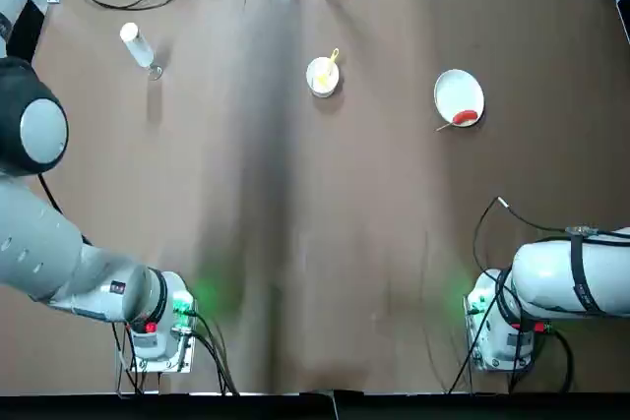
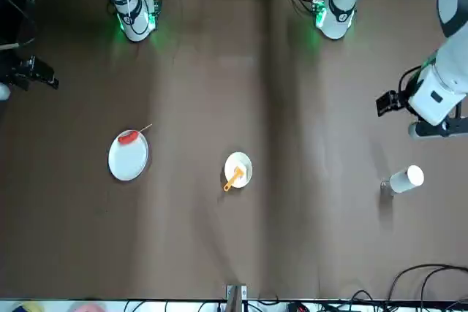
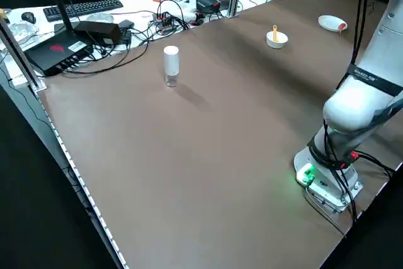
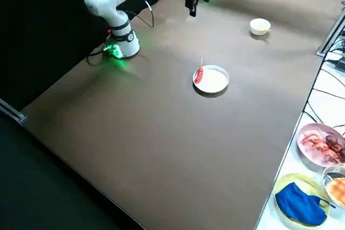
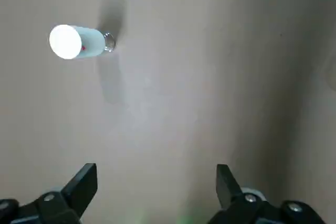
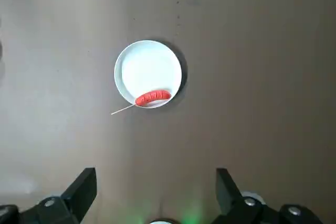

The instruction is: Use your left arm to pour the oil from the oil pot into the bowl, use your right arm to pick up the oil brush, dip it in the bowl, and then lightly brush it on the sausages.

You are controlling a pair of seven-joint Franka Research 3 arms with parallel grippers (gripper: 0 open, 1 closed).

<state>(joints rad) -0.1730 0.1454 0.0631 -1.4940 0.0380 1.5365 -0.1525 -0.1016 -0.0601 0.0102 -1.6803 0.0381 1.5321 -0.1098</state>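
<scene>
Pot (image 1: 138,46) upright; brush (image 1: 331,63) in bowl (image 1: 322,78); sausage (image 1: 465,117) on plate (image 1: 455,90). Left gripper (image 5: 156,182) and right gripper (image 6: 156,184): jaws released, empty.

From my console I can make out no words, numbers or brand names on anything on the table. The oil pot (image 5: 79,41) has a small red mark on its white cap side (too small for me to read as text). A black box (image 3: 58,50) beside the table, seen from the left side, carries a red patch and a pale sticker, neither of which I can read. The left arm (image 1: 49,243) has a tiny dark label near its lower joint, also unreadable from here.
</scene>
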